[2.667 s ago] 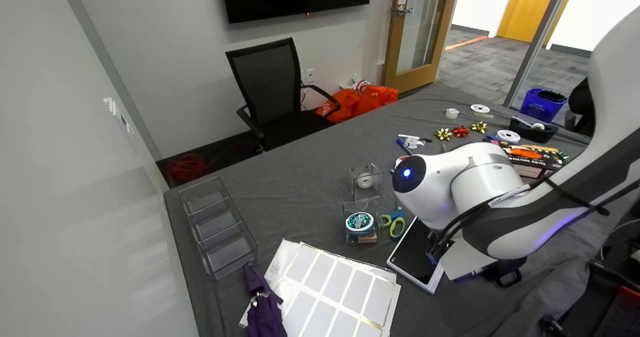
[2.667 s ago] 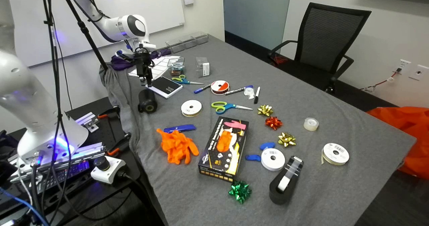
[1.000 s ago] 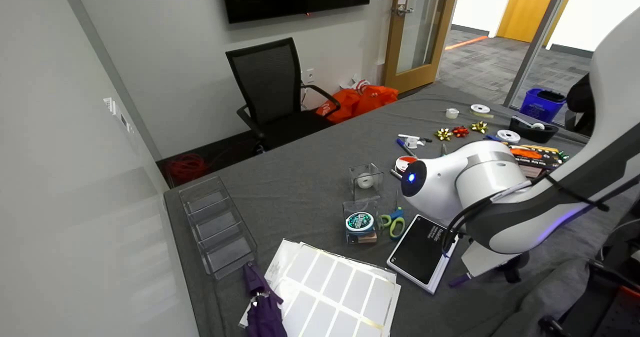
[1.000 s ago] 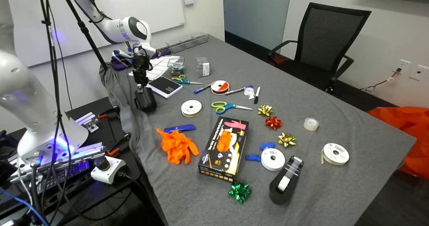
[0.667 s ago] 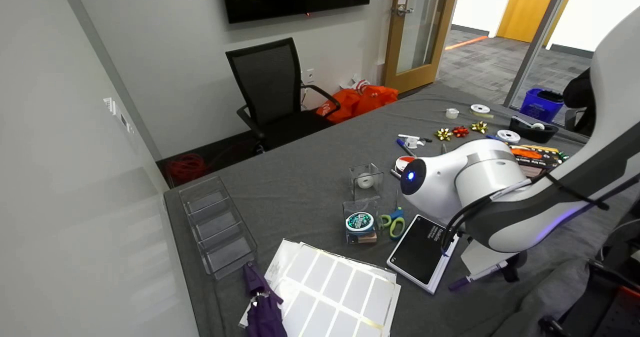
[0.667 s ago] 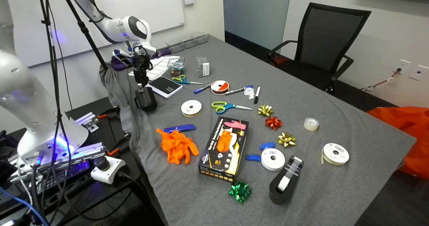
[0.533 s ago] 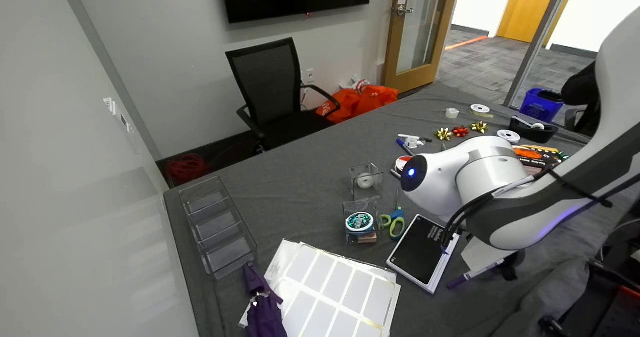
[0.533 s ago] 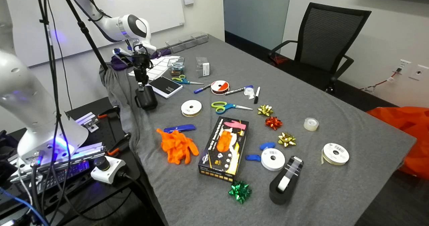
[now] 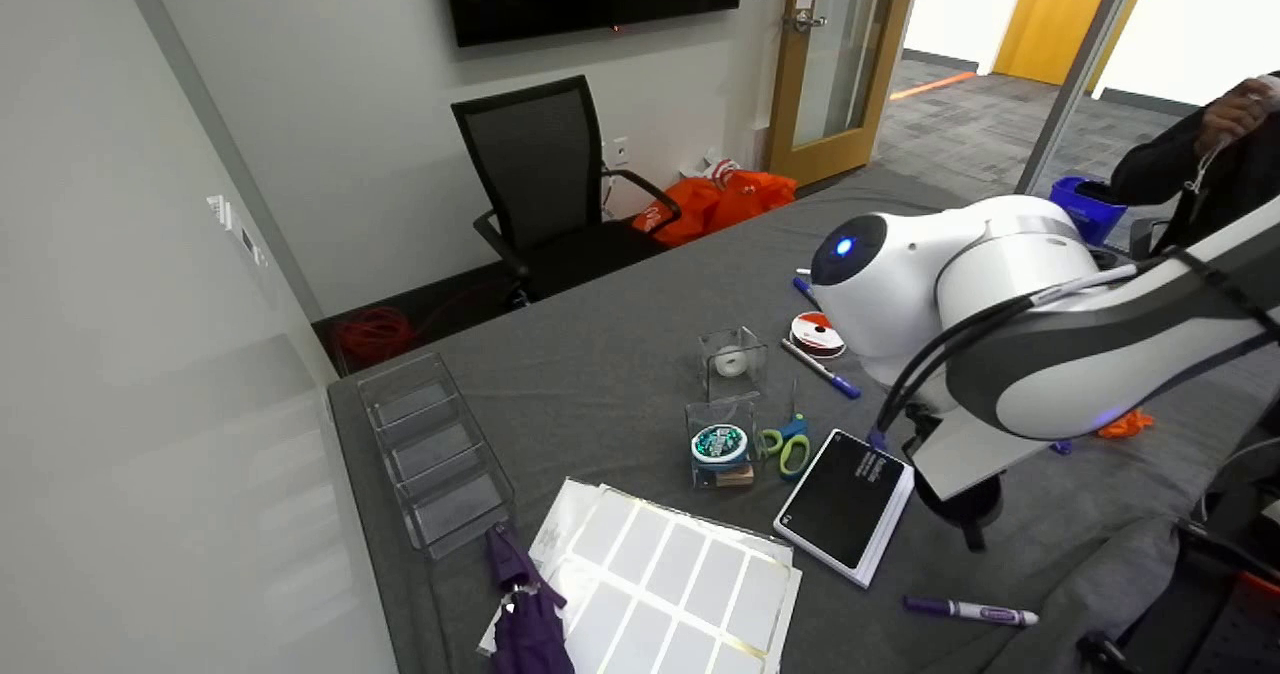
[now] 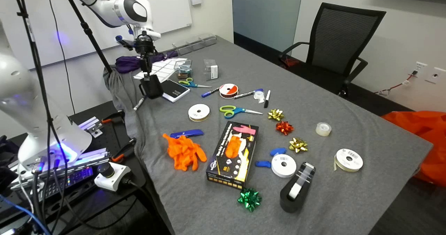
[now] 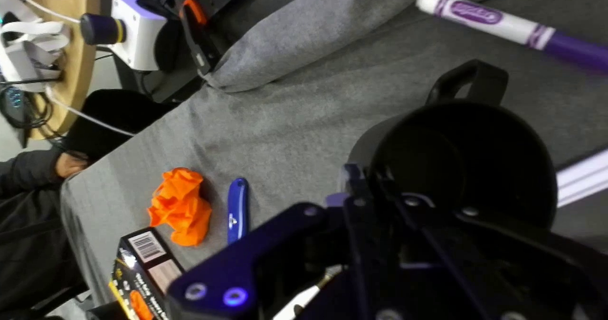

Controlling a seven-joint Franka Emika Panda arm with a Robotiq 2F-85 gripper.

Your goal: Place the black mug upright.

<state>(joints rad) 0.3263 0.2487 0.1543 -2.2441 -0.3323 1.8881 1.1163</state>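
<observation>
My gripper (image 11: 368, 177), clamped on the rim of the black mug (image 10: 152, 88), holds it mouth up, slightly tilted, beside the notebook (image 9: 846, 506) and apparently clear of the cloth (image 10: 251, 76). Set down at that lean, it could topple on release; drifting toward the notebook, its base could catch the edge, and the marker (image 9: 970, 611) near the notebook could rock it.

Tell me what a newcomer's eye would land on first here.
Probably the white robot arm filling the right of an exterior view, its black gripper closed on the rim of a matte-black rounded mug. Next, likely, the crumpled bright-orange glove on the grey cloth-covered table, beside a black cardboard box printed with gloves.
</observation>
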